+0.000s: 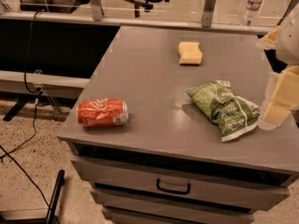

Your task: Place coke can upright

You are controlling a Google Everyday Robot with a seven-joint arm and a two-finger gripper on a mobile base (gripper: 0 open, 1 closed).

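The coke can (102, 112) is red-orange with white script and a dented body. It lies on its side near the front left corner of the grey cabinet top (154, 73), its silver end facing right. My gripper (279, 97) is at the right edge of the view, pale yellow and white, above the cabinet's right side. It is far to the right of the can and just right of the snack bag. Nothing shows in its grasp.
A green-and-white snack bag (224, 108) lies on the right part of the top. A yellow sponge (190, 53) lies near the back. A water bottle (252, 4) stands behind the cabinet. Drawers with a handle (173, 187) are below. Cables run on the floor at left.
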